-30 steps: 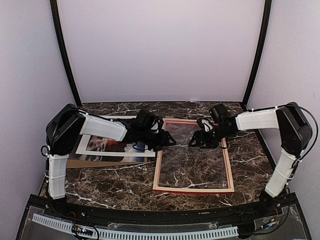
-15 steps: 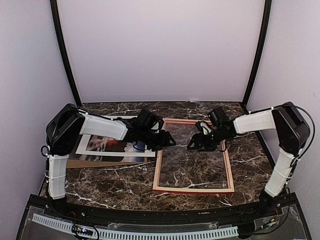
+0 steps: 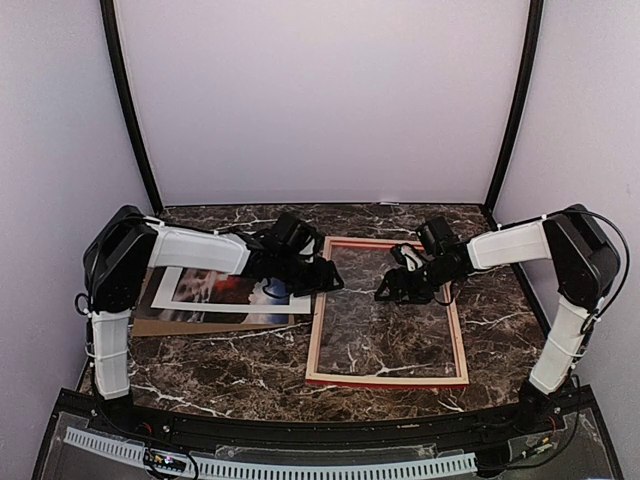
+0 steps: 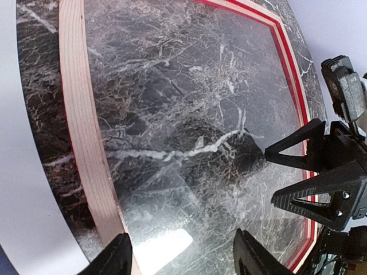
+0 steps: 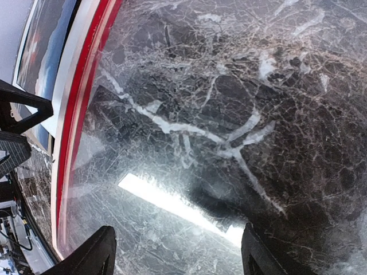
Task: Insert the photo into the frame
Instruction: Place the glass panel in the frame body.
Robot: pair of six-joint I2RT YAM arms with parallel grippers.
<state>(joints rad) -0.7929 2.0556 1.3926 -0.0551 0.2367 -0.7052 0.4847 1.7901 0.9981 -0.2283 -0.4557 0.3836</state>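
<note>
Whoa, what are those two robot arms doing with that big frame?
They seem to be getting ready to put a photo into it. The frame lies flat on the table, pale back side up. The left gripper and the right gripper hang open above its far half, holding nothing. The photo lies off to the left under a white mat, not yet in the frame.

A white mat border (image 3: 222, 306) with a rectangular window lies flat just left of the left fingers (image 3: 332, 284). Its right end reaches in close behind them. A brown cardboard backing board (image 3: 170, 325) shows from under its near and left edges. Both rest on a dark, white-veined marble worktop (image 3: 250, 370), which spreads beneath both pairs of fingers. Well beyond the right fingers (image 3: 387, 291) stands a pale lilac wall (image 3: 320, 100), flanked by two black poles (image 3: 124, 100).
</note>
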